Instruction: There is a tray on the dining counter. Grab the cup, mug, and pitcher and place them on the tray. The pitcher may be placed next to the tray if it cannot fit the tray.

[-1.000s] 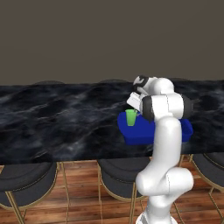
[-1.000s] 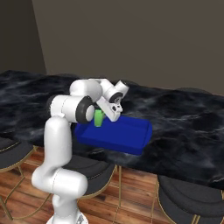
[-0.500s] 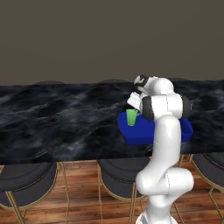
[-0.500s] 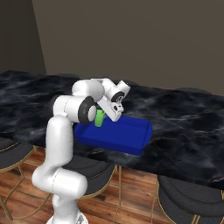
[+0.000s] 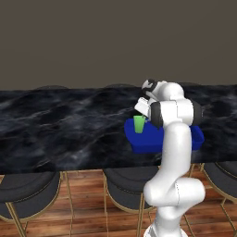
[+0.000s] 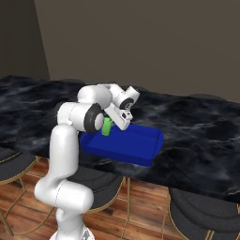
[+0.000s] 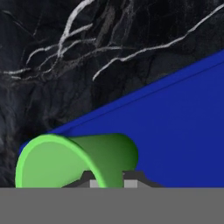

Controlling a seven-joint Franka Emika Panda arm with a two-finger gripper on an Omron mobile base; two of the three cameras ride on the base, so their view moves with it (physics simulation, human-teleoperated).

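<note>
The green cup (image 5: 139,124) (image 6: 107,127) is upright over the left end of the blue tray (image 5: 147,144) (image 6: 140,151), which lies on the black marble dining counter (image 5: 69,125) (image 6: 197,126). My gripper (image 5: 140,115) (image 6: 113,120) reaches down from the right and is shut on the cup's rim. In the hand view the cup (image 7: 74,159) lies right at the gripper (image 7: 111,181), one wall pinched between the tips, with the tray's floor (image 7: 183,131) behind it. Whether the cup's base touches the tray I cannot tell. The mug and the pitcher are out of view.
Round dark stools with thin gold legs (image 5: 28,194) (image 6: 201,206) stand along the counter's near side over a wooden floor. The right part of the tray is bare. A plain wall rises behind the counter.
The hand with the cup has shifted only slightly over the tray's left end; the grip is the same.
</note>
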